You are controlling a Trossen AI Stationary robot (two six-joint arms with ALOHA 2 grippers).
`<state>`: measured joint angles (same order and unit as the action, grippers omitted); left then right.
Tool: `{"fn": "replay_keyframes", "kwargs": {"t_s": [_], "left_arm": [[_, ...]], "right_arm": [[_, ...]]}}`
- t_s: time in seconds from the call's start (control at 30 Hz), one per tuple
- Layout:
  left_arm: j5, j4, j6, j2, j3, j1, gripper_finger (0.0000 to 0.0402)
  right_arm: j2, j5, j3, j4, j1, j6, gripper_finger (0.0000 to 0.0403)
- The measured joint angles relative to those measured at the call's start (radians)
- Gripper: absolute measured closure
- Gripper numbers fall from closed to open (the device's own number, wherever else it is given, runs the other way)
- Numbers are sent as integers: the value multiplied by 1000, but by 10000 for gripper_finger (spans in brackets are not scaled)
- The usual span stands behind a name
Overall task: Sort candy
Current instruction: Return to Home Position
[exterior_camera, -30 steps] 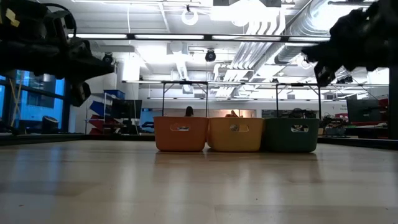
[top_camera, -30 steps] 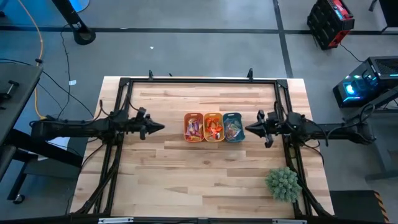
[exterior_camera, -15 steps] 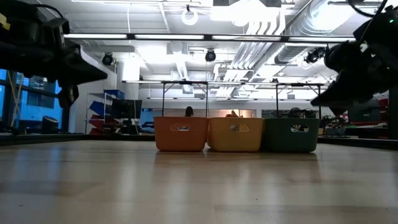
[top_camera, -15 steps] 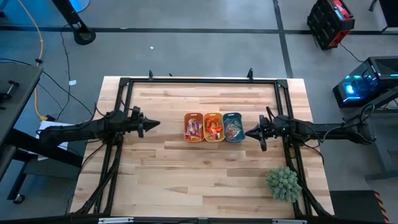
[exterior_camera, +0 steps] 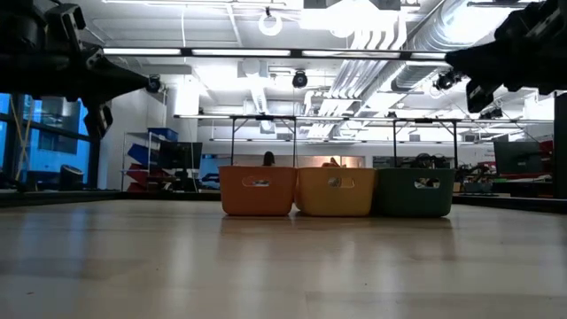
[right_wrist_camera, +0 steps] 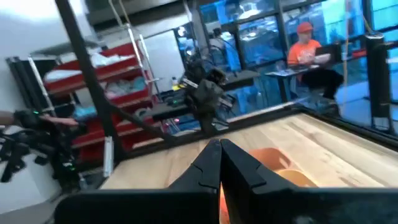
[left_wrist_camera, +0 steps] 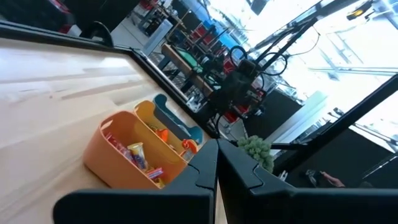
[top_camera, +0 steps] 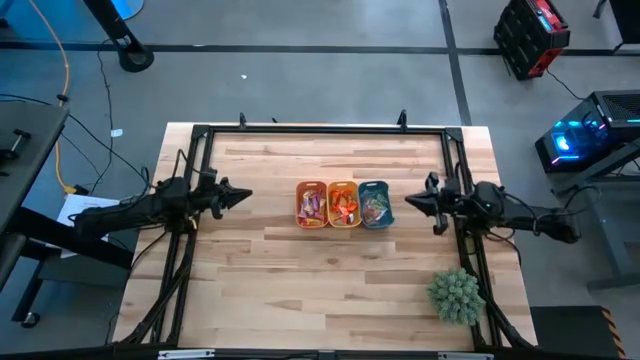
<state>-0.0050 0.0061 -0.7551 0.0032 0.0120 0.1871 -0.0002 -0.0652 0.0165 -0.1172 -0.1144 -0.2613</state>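
Wooden tabletop point(top_camera: 330, 285): candy point(top_camera: 345, 207) in bins point(top_camera: 311, 184)

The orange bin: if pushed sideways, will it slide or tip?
Probably slides: the orange bin sits low and wide on the table. It touches the yellow-orange bin, which would likely move too. Likely light: only small candy inside.

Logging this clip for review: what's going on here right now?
Nothing is being handled. The candy lies in the orange bin, yellow-orange bin and blue bin, side by side at the centre of the table. The left gripper and right gripper are both shut and empty, raised on either side of the row.
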Motion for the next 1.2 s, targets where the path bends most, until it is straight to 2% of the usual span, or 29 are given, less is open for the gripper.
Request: {"fn": "replay_keyframes", "kwargs": {"t_s": [0.67, 1.2], "left_arm": [[-1, -1, 0, 5, 0, -1, 402], [-2, -2, -1, 5, 0, -1, 402]], "right_arm": [[8, -9, 1, 114, -30, 0, 402], [8, -9, 1, 114, -30, 0, 402]]}}
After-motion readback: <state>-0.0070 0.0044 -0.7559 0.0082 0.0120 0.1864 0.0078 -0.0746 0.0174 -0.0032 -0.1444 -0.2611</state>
